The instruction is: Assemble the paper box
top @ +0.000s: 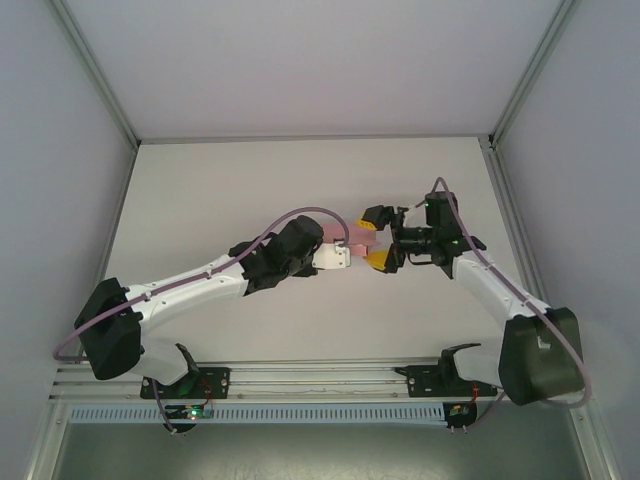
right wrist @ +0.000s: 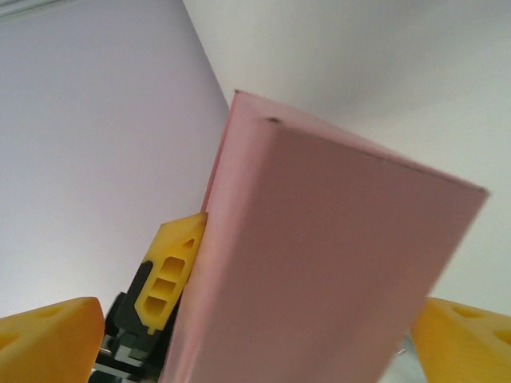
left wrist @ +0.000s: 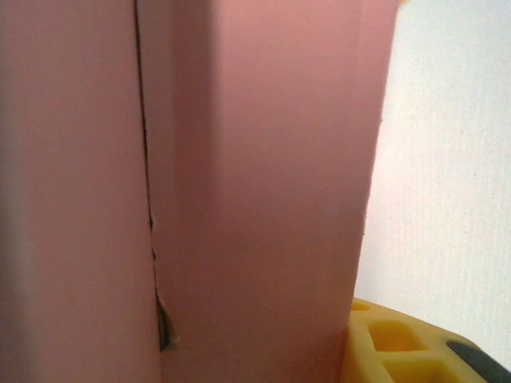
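We've got one pink paper box (top: 352,236) pinched in the left fingers (right wrist: 172,271); both right fingers (right wrist: 48,331) spread around it.

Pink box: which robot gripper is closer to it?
Left. The left gripper has a finger pressed against the side of the paper box. The right gripper sits open around it, with gaps either side.

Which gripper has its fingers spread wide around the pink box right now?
The right gripper: its yellow fingers stand apart on either side of the paper box, while the left gripper has a finger pressed against the box's side.
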You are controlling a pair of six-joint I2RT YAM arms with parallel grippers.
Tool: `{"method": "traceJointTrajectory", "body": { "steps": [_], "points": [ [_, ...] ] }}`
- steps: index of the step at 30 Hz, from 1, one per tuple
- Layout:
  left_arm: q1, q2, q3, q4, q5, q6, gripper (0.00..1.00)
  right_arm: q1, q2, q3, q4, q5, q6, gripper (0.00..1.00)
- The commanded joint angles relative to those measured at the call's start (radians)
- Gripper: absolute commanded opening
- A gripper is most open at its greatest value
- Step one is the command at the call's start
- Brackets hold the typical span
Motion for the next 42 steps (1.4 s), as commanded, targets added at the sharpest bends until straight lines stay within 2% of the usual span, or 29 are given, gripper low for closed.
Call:
{"method": "traceJointTrajectory", "body": {
  "steps": [1,3,5,6,9,11,13,15,18,21,24,27,33,36,39,42],
  "points": [
    [0.009,-0.004,0.049,-0.117,0.029,-0.051,0.27,-0.088,-0.065,0.069,-0.196,0.188,-0.371,0.98],
    [0.031,0.018,0.074,-0.228,0.071,-0.111,0.27,-0.116,-0.120,0.097,-0.209,0.343,-0.594,0.98],
    [0.050,0.046,0.103,-0.353,0.153,-0.143,0.27,-0.099,-0.192,0.059,-0.114,0.411,-0.791,0.98],
    [0.058,0.062,0.109,-0.397,0.178,-0.160,0.27,-0.091,-0.238,0.011,-0.039,0.412,-0.822,0.98],
    [0.085,0.115,0.128,-0.497,0.255,-0.176,0.25,-0.072,-0.347,-0.104,0.123,0.278,-0.886,0.98],
    [0.096,0.155,0.160,-0.543,0.275,-0.204,0.24,-0.042,-0.382,-0.116,0.101,0.246,-0.955,0.98],
    [0.107,0.187,0.193,-0.598,0.341,-0.206,0.24,-0.001,-0.381,-0.088,0.011,0.267,-1.007,0.97],
    [0.120,0.208,0.206,-0.643,0.400,-0.177,0.27,0.051,-0.367,-0.072,-0.052,0.294,-1.066,0.91],
    [0.143,0.246,0.240,-0.699,0.456,-0.172,0.29,0.103,-0.318,-0.062,-0.085,0.324,-1.083,0.78],
    [0.157,0.276,0.253,-0.726,0.506,-0.171,0.31,0.161,-0.252,-0.044,-0.131,0.371,-1.135,0.74],
    [0.168,0.291,0.251,-0.717,0.526,-0.167,0.31,0.217,-0.181,-0.015,-0.192,0.407,-1.224,0.69],
    [0.171,0.304,0.263,-0.721,0.534,-0.165,0.32,0.244,-0.118,0.027,-0.229,0.431,-1.256,0.59],
    [0.172,0.337,0.288,-0.732,0.504,-0.180,0.32,0.296,-0.038,0.057,-0.219,0.403,-1.300,0.48],
    [0.173,0.351,0.311,-0.743,0.492,-0.191,0.32,0.315,-0.022,0.075,-0.251,0.409,-1.303,0.36],
    [0.172,0.352,0.330,-0.738,0.490,-0.230,0.33,0.325,-0.021,0.082,-0.301,0.488,-1.294,0.16],
    [0.169,0.345,0.328,-0.702,0.474,-0.276,0.33,0.345,-0.021,0.096,-0.337,0.558,-1.218,0.03]
  ]
}}
